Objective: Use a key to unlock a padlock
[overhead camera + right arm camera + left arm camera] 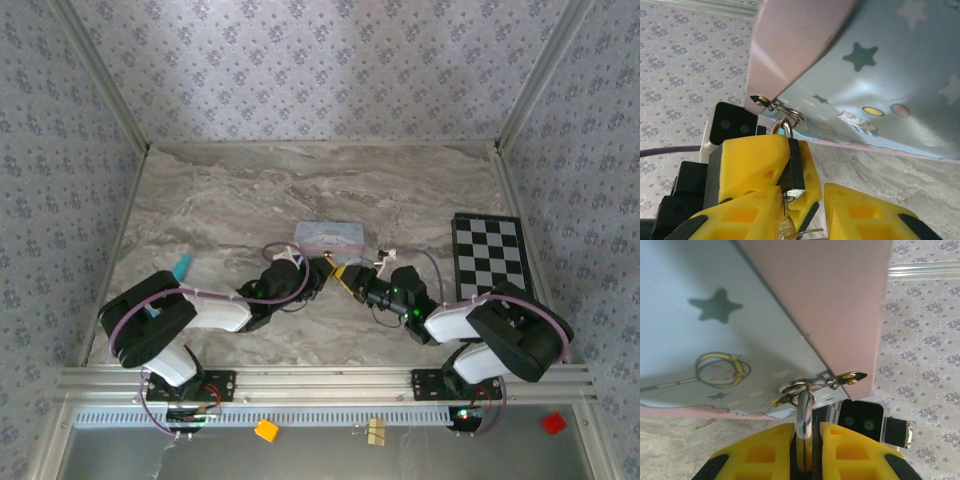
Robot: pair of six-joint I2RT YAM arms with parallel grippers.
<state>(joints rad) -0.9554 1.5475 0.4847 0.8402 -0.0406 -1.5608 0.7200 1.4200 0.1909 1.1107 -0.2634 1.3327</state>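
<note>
Seen from above, two robot arms meet near the middle of a grey marbled surface (230,200), just in front of a light-blue cartoon tin box (330,236) with a pink lid.

The padlock (795,167) hangs at the tin's near face. It is tiny and dark, and its thin silver shackle (782,125) is threaded through the small metal hasp (802,387) at the lid's edge.

The left gripper (806,432) has its yellow jaws pressed onto the padlock's flat sides, holding it with the shackle up and the keyhole end down.

The right gripper (807,212) sits directly under the lock with its jaws slightly spread. The small brassy key (786,227) is between them, lying close against one jaw with a gap to the other. The key's tip reaches the underside of the lock. Whether it is seated in the keyhole cannot be told.

The padlock looks like rigid, smooth metal and is probably light. It is likely to swing on the hasp unless its body is clamped, so the flat sides are the best place to hold it.

The key is thin and would slip or twist easily. It is best pinched by its head, with the blade kept in line with the lock.
</note>
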